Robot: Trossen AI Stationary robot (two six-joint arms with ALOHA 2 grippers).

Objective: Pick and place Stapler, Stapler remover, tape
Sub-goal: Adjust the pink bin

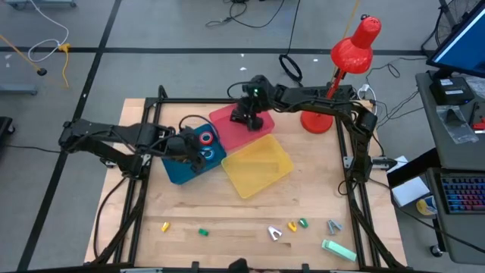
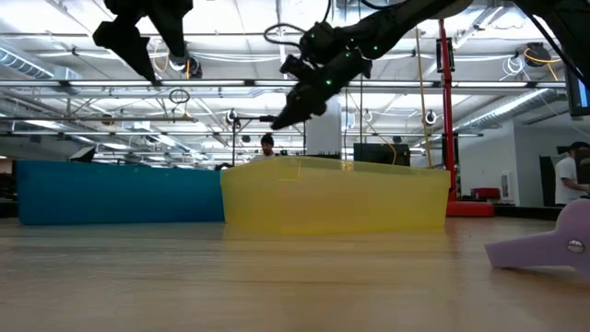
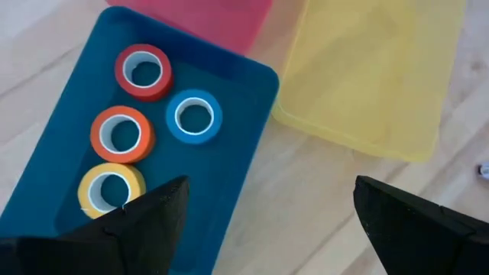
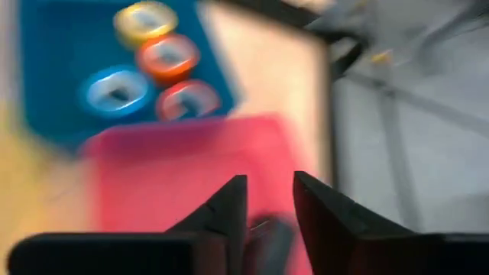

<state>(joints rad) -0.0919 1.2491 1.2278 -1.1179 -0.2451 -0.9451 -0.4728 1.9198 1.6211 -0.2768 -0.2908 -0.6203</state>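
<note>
Tape: all four rolls (image 3: 153, 122) lie in the blue bin (image 3: 237, 153) left of centre in the high view, beneath the left gripper (image 3: 263, 210), whose jaws stand wide apart and empty. The right gripper (image 4: 267, 206) hangs over the pink bin (image 4: 183, 176), fingers nearly together but empty above something dark, though I cannot tell what. If that is a stapler piece, it is already in the bin.

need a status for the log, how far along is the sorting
Done: all four tape rolls lie in the blue bin. In hand: nothing; the right gripper is over the pink bin, nearly shut above something dark I cannot identify. Left: small items remain along the table's near edge; the yellow bin looks empty.
</note>
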